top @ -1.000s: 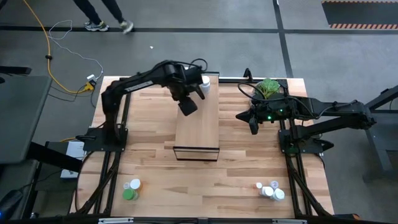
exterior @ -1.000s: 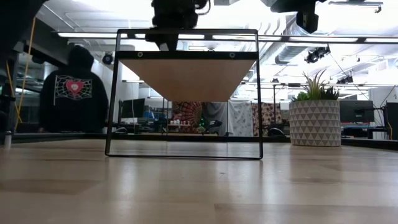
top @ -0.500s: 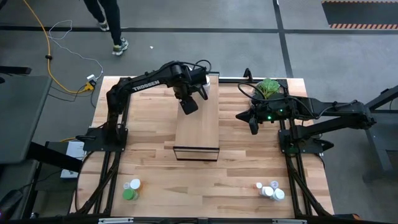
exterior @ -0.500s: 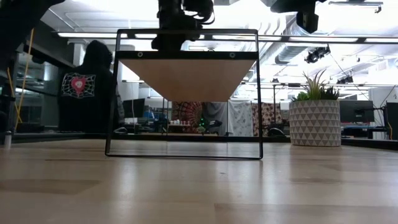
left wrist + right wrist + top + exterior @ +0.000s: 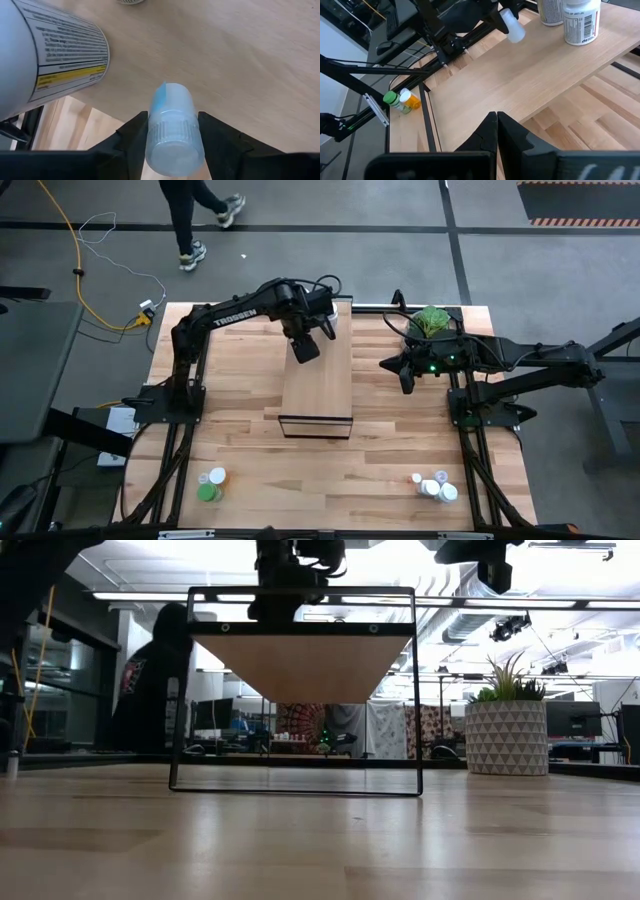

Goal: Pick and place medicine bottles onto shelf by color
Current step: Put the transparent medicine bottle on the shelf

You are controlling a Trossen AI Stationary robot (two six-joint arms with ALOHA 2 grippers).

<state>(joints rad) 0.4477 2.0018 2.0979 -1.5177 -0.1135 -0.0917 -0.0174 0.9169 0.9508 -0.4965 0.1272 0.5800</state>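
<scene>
My left gripper (image 5: 322,326) hovers over the far end of the pale-wood shelf (image 5: 318,385), shut on a small pale bottle (image 5: 172,132) with a ribbed cap. Two white labelled bottles (image 5: 581,20) (image 5: 551,10) stand on that far end; one (image 5: 45,55) looms close beside the left gripper. A green bottle (image 5: 208,493) and a white-capped one (image 5: 216,477) stand near the table's near left corner. The right wrist view shows the green one (image 5: 392,98) next to an orange bottle (image 5: 412,102). Several white bottles (image 5: 435,487) stand near right. My right gripper (image 5: 404,380) waits, shut, right of the shelf. My left gripper pinches the small bottle at its cap end (image 5: 172,150) between its two fingers (image 5: 134,137), one on each side. The fingers slant down from above. The bottle (image 5: 512,26) is tilted, its base pointing down at the shelf top; it looks lifted clear of the wood.
A potted green plant (image 5: 430,320) stands at the table's far right, close behind the right arm. The shelf's black frame (image 5: 180,690) rises from the table's middle. A person (image 5: 195,210) walks on the floor beyond the far edge. Bare shelf top (image 5: 545,70) stretches toward the near end.
My left gripper, still shut on the small bottle, shifted slightly over the shelf's far end, and is still moving slowly. The person behind the table walked on toward the right.
</scene>
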